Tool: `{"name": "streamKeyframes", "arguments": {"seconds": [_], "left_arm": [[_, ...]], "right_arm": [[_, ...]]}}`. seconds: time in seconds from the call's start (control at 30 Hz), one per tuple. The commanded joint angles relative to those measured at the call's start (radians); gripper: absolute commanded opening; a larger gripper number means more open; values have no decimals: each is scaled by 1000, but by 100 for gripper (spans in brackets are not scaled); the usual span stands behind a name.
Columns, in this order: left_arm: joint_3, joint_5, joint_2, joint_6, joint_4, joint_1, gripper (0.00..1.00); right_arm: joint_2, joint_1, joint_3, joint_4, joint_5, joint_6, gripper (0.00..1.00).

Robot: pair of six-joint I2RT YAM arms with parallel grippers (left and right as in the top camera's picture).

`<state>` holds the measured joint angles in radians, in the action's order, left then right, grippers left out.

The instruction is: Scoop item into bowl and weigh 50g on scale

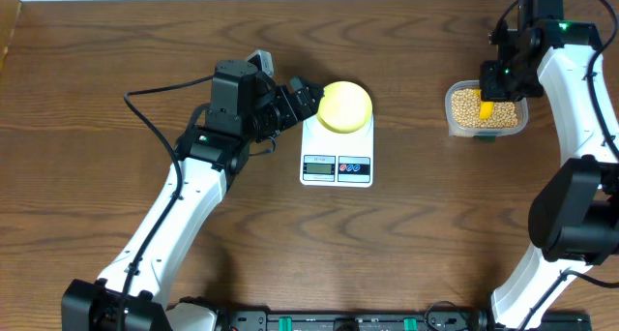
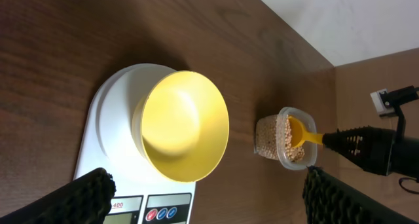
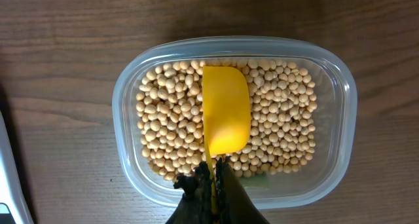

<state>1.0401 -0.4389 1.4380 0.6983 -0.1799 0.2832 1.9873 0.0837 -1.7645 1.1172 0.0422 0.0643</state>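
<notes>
Overhead: right gripper (image 3: 213, 179) clamps yellow scoop (image 3: 226, 119) in tub (image 3: 342, 112) of beans (image 3: 170, 119); left gripper (image 1: 302, 97), fingers apart, faces bowl (image 2: 183, 126) on scale (image 2: 98, 139) (label "400").

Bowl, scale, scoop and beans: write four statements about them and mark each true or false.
1. The bowl stands on the scale. True.
2. The bowl holds beans. False: it is empty; the beans lie in the clear container.
3. The right hand grips the scoop by its handle, over the beans. True.
4. The left hand is shut on the bowl. False: it is open beside the bowl, and its fingers do not clamp it.
</notes>
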Motion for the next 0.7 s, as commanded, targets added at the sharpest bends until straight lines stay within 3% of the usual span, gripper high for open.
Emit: {"name": "streamKeyframes", "arguments": {"seconds": [0.0, 0.07, 0.17, 0.2, 0.27, 0.4, 0.5, 0.57, 0.67], "left_arm": [[5, 6, -2, -37, -7, -3, 93], [5, 6, -2, -37, -18, -3, 93], [5, 6, -2, -37, -21, -3, 93], [5, 6, -2, -37, -21, -2, 93], [5, 6, -2, -37, -21, -2, 93], [5, 6, -2, -37, -22, -3, 93], [5, 6, -2, -58, -23, -3, 93], [5, 6, -2, -67, -29, -3, 100], [5, 6, -2, -66, -46, -3, 98]], "right_arm": [[28, 0, 34, -3, -33, -12, 6], [28, 0, 35, -20, -32, -13, 23], [27, 0, 34, -46, -31, -31, 33], [27, 0, 33, -56, -25, -34, 41], [27, 0, 31, -77, -6, -34, 66], [27, 2, -14, -108, 18, -34, 88], [27, 8, -69, -121, 16, -34, 99], [27, 18, -99, -145, 16, -34, 99], [27, 50, -118, -188, 13, -34, 99]]}}
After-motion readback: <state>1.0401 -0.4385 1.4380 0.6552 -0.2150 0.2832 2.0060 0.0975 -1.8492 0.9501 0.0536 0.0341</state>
